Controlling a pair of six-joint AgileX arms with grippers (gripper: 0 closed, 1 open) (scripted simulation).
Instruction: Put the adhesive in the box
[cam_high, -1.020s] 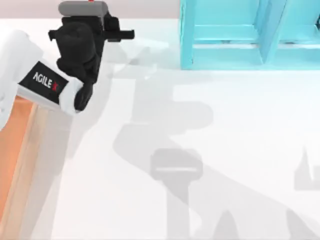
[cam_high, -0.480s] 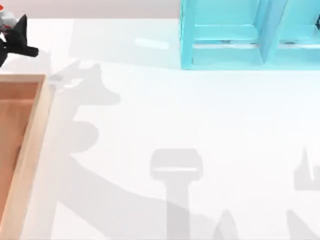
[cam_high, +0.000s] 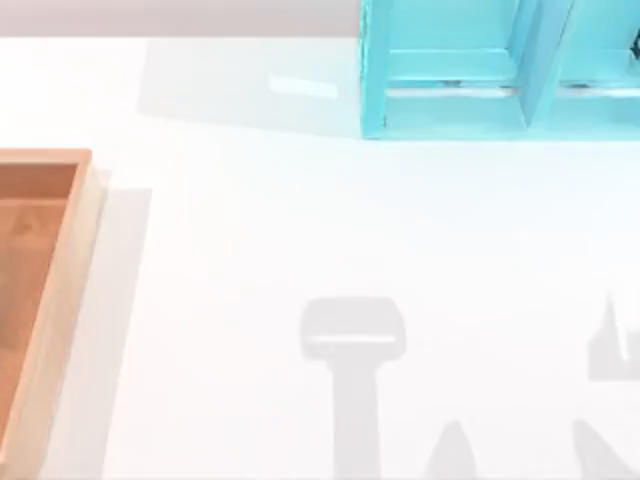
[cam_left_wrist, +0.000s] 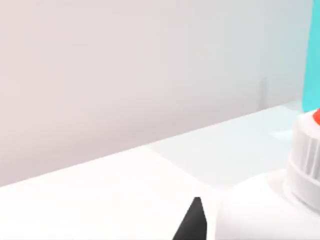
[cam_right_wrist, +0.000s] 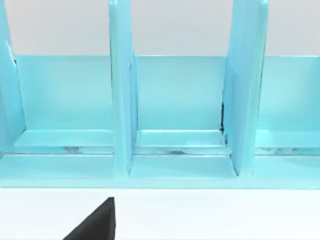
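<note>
My left fingers hold the glue bottle; it sits very close in the left wrist view, white body and ribbed collar, with a bit of its orange-red cap. One dark fingertip pokes out beside it. I think the bottle is light, a little squashy and smooth, so it could slip. The best hold is around the fat white body, not the pointy cap.

The wooden box sits at the left edge of the table, with no bottle on the part of its floor I can see. The blue shelf stands far and to the right.

Half a second ago my left arm showed at the far left corner from above; now that spot is bare.

One dark right fingertip faces the shelf, and I cannot tell if the right fingers are wide or narrow.
</note>
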